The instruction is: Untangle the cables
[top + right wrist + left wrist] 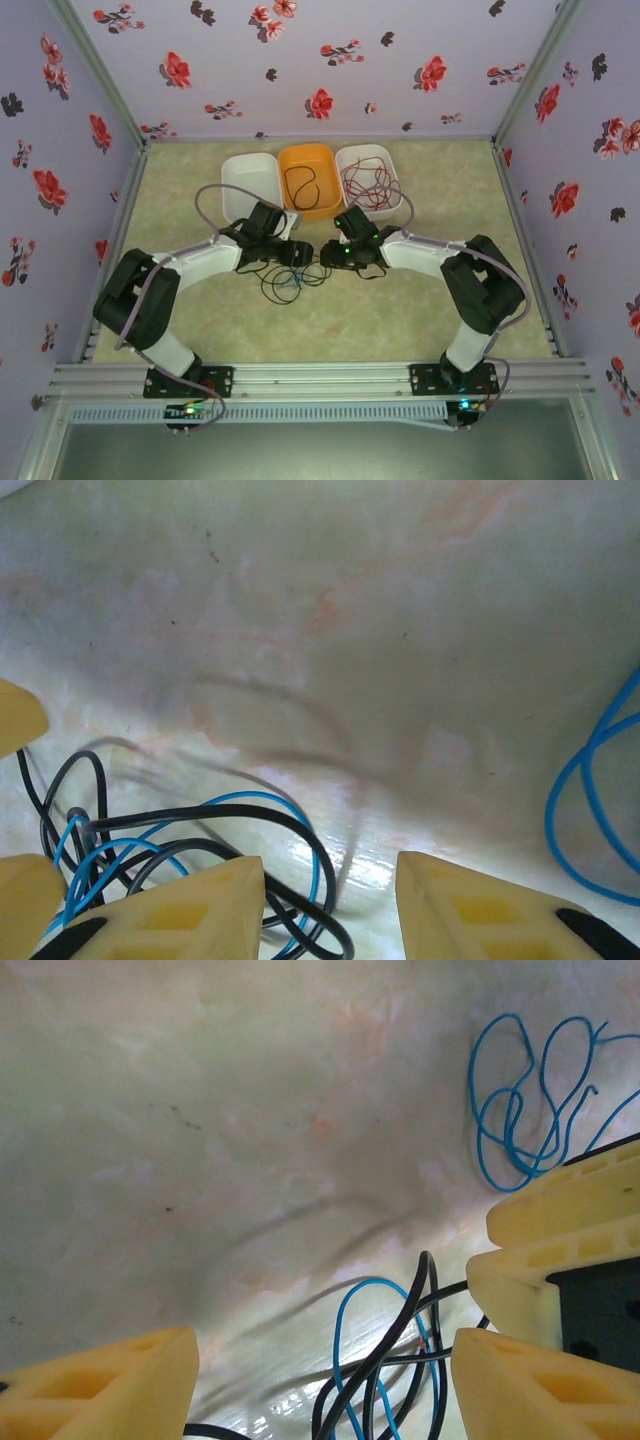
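Lilac walls with red and dark flowers [330,60] stand around a pale green, marbled table [420,330]. Seen from above, the white left arm [150,300] reaches in from 7 o'clock and the white right arm [480,285] from 5 o'clock, and their dark wrists come near each other at the middle of the table.

At 12 o'clock three rounded plastic tubs stand side by side, touching: a white tub [240,172], an orange tub [326,160] and a second white tub [366,152]. A black looped cable [300,185] lies in the orange tub, and curly red wires [370,185] lie in the white tub at its right.

The left gripper [325,1360] holds its yellow fingers [110,1385] wide apart above the table. Black and blue strands pass between them, close to the finger at 4 o'clock, and nothing is pinched. The right gripper [330,870] has its yellow fingers [180,910] moderately apart, with some black and blue strands between them. Strands run under the finger at 7 o'clock, and I cannot tell if they touch it.

The tangled cables [288,284], thin black ones mixed with a light blue wire [345,1335], lie at the centre of the table, just below the two wrists. In the left wrist view a separate bunch of blue loops [510,1110] lies at 2 o'clock.
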You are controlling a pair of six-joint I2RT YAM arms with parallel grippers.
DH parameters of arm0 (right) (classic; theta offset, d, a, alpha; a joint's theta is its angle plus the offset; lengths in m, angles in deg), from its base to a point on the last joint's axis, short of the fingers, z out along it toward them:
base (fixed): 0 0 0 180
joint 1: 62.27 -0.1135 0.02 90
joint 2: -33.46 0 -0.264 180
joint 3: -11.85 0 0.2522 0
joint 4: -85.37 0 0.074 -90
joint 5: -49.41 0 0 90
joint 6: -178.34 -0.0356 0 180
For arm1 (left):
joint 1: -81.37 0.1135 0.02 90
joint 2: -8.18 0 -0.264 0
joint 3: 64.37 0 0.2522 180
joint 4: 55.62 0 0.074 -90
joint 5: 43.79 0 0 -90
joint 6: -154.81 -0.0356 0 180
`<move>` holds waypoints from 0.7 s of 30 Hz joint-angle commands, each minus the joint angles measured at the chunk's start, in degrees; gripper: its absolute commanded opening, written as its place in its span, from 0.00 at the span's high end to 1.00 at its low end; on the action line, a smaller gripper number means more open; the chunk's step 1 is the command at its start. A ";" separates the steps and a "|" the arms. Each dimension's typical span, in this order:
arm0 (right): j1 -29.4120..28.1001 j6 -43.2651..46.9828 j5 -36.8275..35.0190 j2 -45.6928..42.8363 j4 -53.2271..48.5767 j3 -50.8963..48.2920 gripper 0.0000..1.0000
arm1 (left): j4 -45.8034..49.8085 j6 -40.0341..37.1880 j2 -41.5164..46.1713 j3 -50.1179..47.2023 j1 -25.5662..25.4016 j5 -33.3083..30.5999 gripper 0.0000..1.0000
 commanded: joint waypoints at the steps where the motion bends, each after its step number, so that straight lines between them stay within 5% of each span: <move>1: -0.57 -1.77 0.79 1.82 1.23 -0.40 0.60 | 1.49 -1.55 -2.08 1.63 -0.76 1.43 0.36; 11: -0.82 -2.35 1.13 3.19 0.88 -0.11 0.68 | -1.57 -0.33 -5.04 2.15 -1.14 3.07 0.51; 16: -0.92 -2.34 1.14 2.65 0.57 -0.60 0.69 | -2.79 0.59 -5.38 1.80 -1.11 3.10 0.73; 21: -0.93 -2.00 -0.38 2.41 -0.61 -0.42 0.79 | -4.31 1.88 -3.80 0.89 -1.13 2.86 0.84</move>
